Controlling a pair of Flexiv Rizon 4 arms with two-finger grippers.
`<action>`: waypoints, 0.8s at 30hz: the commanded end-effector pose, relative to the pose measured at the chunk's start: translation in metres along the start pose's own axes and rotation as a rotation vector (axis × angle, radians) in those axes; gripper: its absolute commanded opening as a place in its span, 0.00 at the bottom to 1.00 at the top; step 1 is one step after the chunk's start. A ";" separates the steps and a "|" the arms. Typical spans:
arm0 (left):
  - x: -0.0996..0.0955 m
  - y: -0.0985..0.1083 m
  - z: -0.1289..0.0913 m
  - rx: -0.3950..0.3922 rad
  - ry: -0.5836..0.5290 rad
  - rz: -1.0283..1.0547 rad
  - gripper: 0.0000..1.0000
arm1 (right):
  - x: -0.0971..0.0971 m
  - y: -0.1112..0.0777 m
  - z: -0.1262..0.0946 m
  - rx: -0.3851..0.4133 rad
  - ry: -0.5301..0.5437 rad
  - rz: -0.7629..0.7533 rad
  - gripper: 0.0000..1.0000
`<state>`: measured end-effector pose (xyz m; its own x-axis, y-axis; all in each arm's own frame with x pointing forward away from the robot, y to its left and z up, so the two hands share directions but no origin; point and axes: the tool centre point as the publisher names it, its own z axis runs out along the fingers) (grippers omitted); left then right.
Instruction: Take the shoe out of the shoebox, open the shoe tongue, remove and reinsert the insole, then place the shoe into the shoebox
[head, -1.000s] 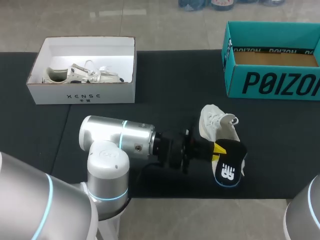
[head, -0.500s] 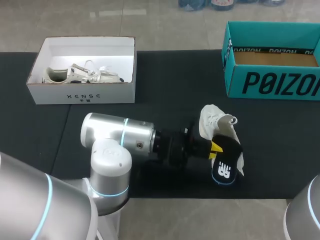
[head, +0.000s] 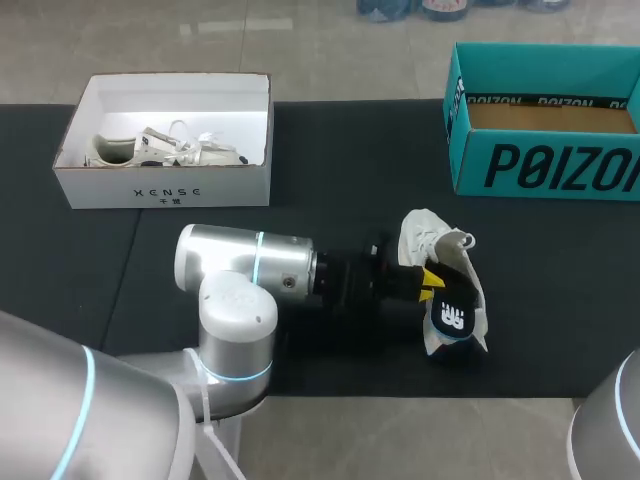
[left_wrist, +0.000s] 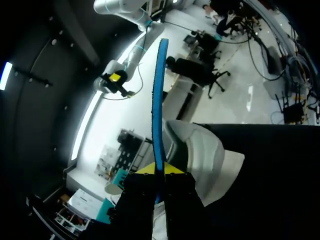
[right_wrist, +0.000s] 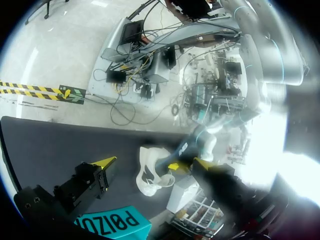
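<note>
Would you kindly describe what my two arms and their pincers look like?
The left arm is silver-grey, with rounded cylindrical joints, thin light-blue rings and a black wrist. The left pincer is black with yellow tips. The right arm is likewise silver; the right pincer matches.

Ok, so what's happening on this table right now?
The left gripper is shut on a black insole with a blue underside, holding it right against the white shoe. That shoe lies on the black table, outside both boxes. Whether the insole is partly inside the shoe can't be told. The right gripper is open and holds nothing. The teal shoebox at the right looks empty, and the white shoebox at the left holds another shoe.
</note>
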<state>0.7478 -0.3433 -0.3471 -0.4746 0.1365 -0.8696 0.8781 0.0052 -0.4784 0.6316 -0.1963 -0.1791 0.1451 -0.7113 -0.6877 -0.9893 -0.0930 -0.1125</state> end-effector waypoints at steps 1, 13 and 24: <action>0.001 0.006 0.009 -0.004 -0.007 -0.001 0.00 | -0.002 0.007 0.001 0.364 0.006 -0.001 1.00; -0.009 0.002 -0.015 -0.095 0.004 -0.001 1.00 | -0.002 0.007 0.001 0.364 0.006 -0.001 1.00; -0.011 -0.015 -0.011 -0.073 -0.005 -0.001 0.79 | -0.002 0.007 0.001 0.364 0.006 -0.001 1.00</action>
<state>0.7424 -0.3320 -0.3281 -0.4749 0.1315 -0.8701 0.8800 0.0769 -0.4687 0.6316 -0.1963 -0.1792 0.1453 -0.7114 -0.6876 -0.9893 -0.0933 -0.1125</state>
